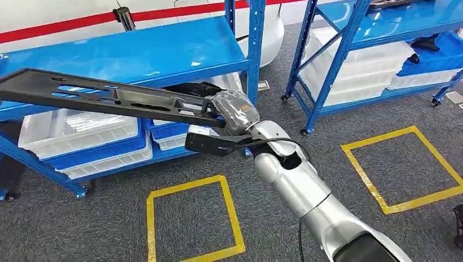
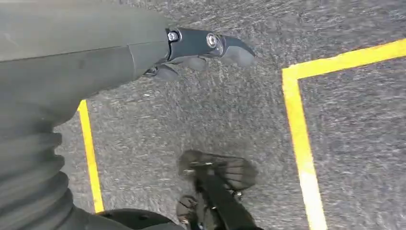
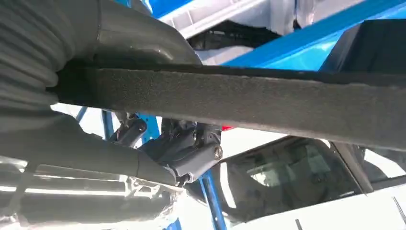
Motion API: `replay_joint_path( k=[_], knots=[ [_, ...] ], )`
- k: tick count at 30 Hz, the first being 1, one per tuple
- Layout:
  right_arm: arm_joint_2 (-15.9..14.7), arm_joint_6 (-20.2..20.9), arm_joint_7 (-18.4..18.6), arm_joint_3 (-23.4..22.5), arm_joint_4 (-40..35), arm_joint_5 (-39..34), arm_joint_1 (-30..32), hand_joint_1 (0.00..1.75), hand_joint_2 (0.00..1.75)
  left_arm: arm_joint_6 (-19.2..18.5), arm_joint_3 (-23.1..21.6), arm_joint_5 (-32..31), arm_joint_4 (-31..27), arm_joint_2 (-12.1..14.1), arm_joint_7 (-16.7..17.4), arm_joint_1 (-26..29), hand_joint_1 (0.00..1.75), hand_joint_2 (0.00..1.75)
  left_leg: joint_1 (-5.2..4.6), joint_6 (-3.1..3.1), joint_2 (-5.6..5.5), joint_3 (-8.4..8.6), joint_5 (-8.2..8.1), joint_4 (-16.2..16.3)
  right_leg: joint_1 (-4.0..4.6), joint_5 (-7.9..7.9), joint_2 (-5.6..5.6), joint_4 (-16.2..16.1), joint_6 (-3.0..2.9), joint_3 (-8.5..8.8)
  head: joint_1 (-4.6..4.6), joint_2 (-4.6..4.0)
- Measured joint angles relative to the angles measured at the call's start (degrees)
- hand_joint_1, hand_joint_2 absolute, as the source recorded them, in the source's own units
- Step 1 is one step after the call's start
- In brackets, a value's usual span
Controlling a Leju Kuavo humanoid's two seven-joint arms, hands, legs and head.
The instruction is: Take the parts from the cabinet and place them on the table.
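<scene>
Gripping long black part point(image 1: 104, 98), right hand point(image 1: 232, 112); white trays point(image 1: 76, 131) on blue rack point(image 1: 164, 52).

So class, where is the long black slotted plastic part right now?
Head view: the long black slotted plastic part is held by the right hand, stretching leftward before the blue shelf.

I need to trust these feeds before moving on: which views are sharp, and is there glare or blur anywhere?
Head view: sharp; ceiling light glares on the blue shelf; the right hand holding the black part is clear. Left wrist view: floor smeared by motion blur, left hand soft. Right wrist view: the part is close and soft, background overexposed white.
</scene>
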Motion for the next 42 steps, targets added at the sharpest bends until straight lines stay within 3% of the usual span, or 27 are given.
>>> replay_joint_path(
  k=[2,3,5,8,9,10,11,13,14,16,18,19,20,21,23,24,25,27,29,30,32,34,35,36,39,40,42],
  knots=[
    [0.0,0.0,0.0,0.0,0.0,0.0,0.2,1.75,1.75,0.0,0.0,0.0,0.0,0.0,0.0,0.0,0.0,1.75,0.03,0.16,-0.01,3.91,3.94,-3.5,-0.06,0.87,0.03,0.3,0.39,-1.41,0.0,0.0],
    [0.0,0.0,0.0,0.0,0.0,0.0,0.2,1.75,1.75,0.0,0.0,0.0,0.0,0.0,0.0,0.0,0.0,1.75,0.08,0.29,-0.01,7.66,5.18,-8.2,-0.13,1.3,0.09,0.4,0.62,-1.95,-0.04,-0.02],
    [0.2,0.0,0.0,-0.1,0.0,0.0,0.1,1.75,1.75,0.0,0.0,0.0,0.0,0.0,0.0,-0.2,0.0,1.75,-0.34,0.69,-0.75,13.85,1.89,-17.9,0.14,2.18,0.1,0.4,1.57,-2.49,0.06,0.0],
    [0.4,0.0,0.0,-0.1,0.0,0.0,0.0,1.75,1.75,0.0,0.0,0.0,0.0,0.0,0.0,-0.2,0.0,1.75,-0.96,1.74,-0.89,12.96,2.68,-17.2,-0.18,3.49,0.0,0.0,2.75,-2.45,-0.11,0.0],
    [0.4,0.0,0.0,-0.1,0.0,0.0,0.0,1.75,1.75,0.0,0.0,0.0,0.0,0.0,0.0,-0.2,0.0,1.75,-1.01,2.63,-0.7,12.72,3.61,-17.8,0.04,3.86,0.07,-0.3,3.33,-2.74,0.02,-0.02],
    [0.2,0.0,0.0,-0.1,0.0,0.0,-0.1,1.75,1.75,0.0,0.0,0.0,0.0,0.0,0.0,-0.3,0.0,1.75,-0.73,3.3,-0.22,12.13,4.54,-18.1,0.05,2.42,0.06,0.8,2.96,-3.45,0.0,-0.02],
    [0.2,0.0,0.0,-0.1,0.0,0.0,-0.2,1.75,1.75,0.0,0.0,0.0,0.0,0.0,0.1,-0.4,0.0,1.75,-0.81,4.0,-0.25,11.16,5.19,-18.2,0.18,-0.65,0.06,3.3,2.06,-4.9,0.15,-0.02],
    [0.2,0.0,0.0,-0.1,0.0,0.0,-0.1,1.75,1.75,0.0,0.0,0.0,0.0,0.0,0.1,-0.4,0.0,1.75,-1.11,4.36,-0.17,9.54,6.5,-18.1,0.2,-6.52,0.08,11.8,1.05,-7.2,0.24,-0.02],
    [0.2,0.0,0.0,-0.1,0.0,-0.1,0.0,1.75,1.75,0.0,0.0,0.0,0.0,0.0,0.1,-0.4,0.0,1.75,-1.33,4.45,-0.13,8.58,7.24,-18.1,0.23,-7.97,0.08,16.1,1.21,-8.06,0.22,-0.02],
    [0.1,-0.1,0.0,-0.1,0.0,-0.1,0.3,1.75,1.75,0.0,0.0,-0.1,0.0,0.0,-0.1,-0.4,0.0,1.75,-1.83,4.53,-0.02,6.83,8.63,-18.0,0.41,-6.39,0.08,18.4,2.25,-6.8,0.2,0.0],
    [0.1,-0.1,0.0,-0.1,-0.1,-0.1,0.4,1.75,1.75,0.0,0.0,-0.1,0.0,-0.1,-0.2,-0.3,0.0,1.75,-2.27,4.43,-0.03,5.34,9.9,-18.0,0.79,-3.3,0.08,11.9,2.5,-1.39,0.13,-0.02],
    [0.2,-0.1,0.0,-0.1,-0.2,-0.1,0.4,1.75,1.75,0.0,0.0,-0.1,0.0,-0.2,-0.3,-0.4,0.0,1.75,-2.27,4.34,-0.04,4.89,10.46,-18.0,1.06,-3.23,0.07,6.7,1.89,2.43,0.2,-0.02],
    [0.2,-0.1,0.0,-0.2,-0.4,-0.1,0.4,1.75,1.75,0.0,0.0,-0.1,0.0,-0.4,-0.4,-0.4,0.0,1.75,-2.51,4.06,-0.08,4.47,10.93,-17.9,1.69,-4.99,0.03,0.8,0.85,6.78,0.11,0.0],
    [0.4,-0.1,0.0,-0.2,-0.7,-0.1,0.4,1.75,1.75,0.0,0.0,-0.1,0.0,-0.4,-0.5,-0.4,0.0,1.75,-2.55,3.83,0.09,4.3,11.49,-17.9,1.89,-5.73,-0.06,-2.1,0.75,7.76,0.05,-0.02],
    [0.3,-0.1,-0.3,-0.2,-0.7,-0.2,0.4,1.75,1.75,-0.1,0.0,-0.1,0.0,-0.4,-0.7,-0.3,0.0,1.75,-1.88,3.08,0.22,4.25,12.61,-18.3,2.1,-4.9,0.17,-1.6,0.67,6.44,-0.07,0.0],
    [0.3,-0.1,-0.3,-0.3,-0.7,-0.2,0.5,1.75,1.75,-0.2,0.0,-0.1,0.0,-0.4,-0.7,-0.3,0.0,1.75,-1.84,2.37,0.18,4.23,13.15,-18.7,1.99,-4.32,0.15,-2.1,-0.16,6.22,-0.13,0.0],
    [0.3,-0.1,-0.3,-0.3,-0.7,-0.2,0.4,1.75,1.75,-0.2,0.1,0.0,0.0,-0.3,-0.8,-0.2,0.0,1.75,-1.45,2.14,-0.08,3.72,12.72,-18.5,0.79,-3.2,-0.11,-2.7,-0.91,6.02,0.39,-0.02],
    [0.7,0.0,-0.3,-0.3,-0.7,-0.3,0.4,1.75,1.75,-0.2,0.1,0.0,0.0,-0.4,-0.9,-0.1,0.0,1.75,-1.19,1.27,-0.46,2.36,5.1,-14.0,0.88,-1.46,-0.12,-2.6,-1.63,4.77,-0.11,-0.02],
    [0.9,0.0,-0.3,-0.3,-0.7,-0.3,0.4,1.75,1.75,-0.3,0.1,0.0,0.0,-0.4,-0.9,-0.1,0.0,1.75,-0.54,0.18,-0.48,0.77,-0.49,-5.2,0.9,-0.07,-0.13,-2.5,-1.44,2.99,-0.09,-0.02],
    [0.9,0.0,-0.2,-0.3,-0.7,-0.3,0.5,1.75,1.75,-0.4,0.1,0.0,0.0,-0.4,-1.0,-0.1,0.0,1.75,-0.3,-0.18,-0.48,0.42,-0.86,-1.7,0.89,0.48,-0.16,-2.4,-1.15,2.15,-0.09,-0.02],
    [0.9,0.0,-0.2,-0.2,-0.7,-0.3,0.6,1.75,1.75,-0.7,0.1,0.0,0.0,-0.3,-1.1,-0.1,0.0,1.75,0.4,-0.83,-0.44,2.74,3.04,-1.5,0.64,1.52,-0.22,-1.7,-0.62,0.15,-0.13,-0.02],
    [0.9,0.0,-0.2,-0.2,-0.7,-0.3,0.6,1.75,1.75,-1.2,0.1,-0.1,-0.1,-0.2,-1.5,-0.1,0.0,1.75,0.88,-1.17,-0.43,9.14,5.92,-9.6,0.29,2.03,-0.19,-0.6,0.1,-1.48,-0.15,0.0],
    [1.0,0.1,-0.1,-0.2,-0.8,-0.3,0.6,1.75,1.75,-1.4,0.1,-0.1,-0.1,-0.2,-1.7,-0.3,0.0,1.75,0.93,-1.39,-0.6,12.19,3.27,-14.8,0.36,2.36,-0.21,-0.2,0.31,-2.05,-0.2,0.0],
    [1.0,0.0,0.2,-0.3,-0.9,-0.1,0.5,1.75,1.75,-1.5,0.1,-0.3,-0.2,-0.1,-2.0,-0.3,0.0,1.75,0.37,-0.87,-0.98,14.31,2.07,-18.2,0.6,2.74,-0.2,0.0,0.85,-2.38,-0.02,-0.02],
    [1.1,0.0,0.3,-0.5,-1.0,-0.4,0.4,1.75,1.75,-1.7,0.1,-0.6,-0.2,-0.1,-2.2,-0.3,0.0,1.75,-0.19,0.74,-0.87,13.37,2.86,-17.7,0.44,4.33,-0.24,-0.6,2.37,-2.54,0.0,-0.02],
    [1.1,-0.1,0.3,-0.7,-1.0,-0.5,0.4,1.75,1.75,-1.7,0.1,-0.6,-0.2,-0.1,-2.2,-0.3,0.0,1.75,-0.06,1.75,-0.61,12.88,3.81,-18.3,0.92,4.43,0.04,-0.8,3.11,-2.81,0.0,-0.02],
    [0.9,-0.1,0.2,-1.2,-1.0,-0.5,0.4,1.75,1.75,-1.8,0.1,-0.7,-0.2,-0.1,-2.4,-0.5,0.0,1.75,-0.12,3.26,-0.16,11.4,5.29,-18.3,0.67,-0.97,0.09,4.3,1.71,-5.6,0.37,-0.02]
  ],
)
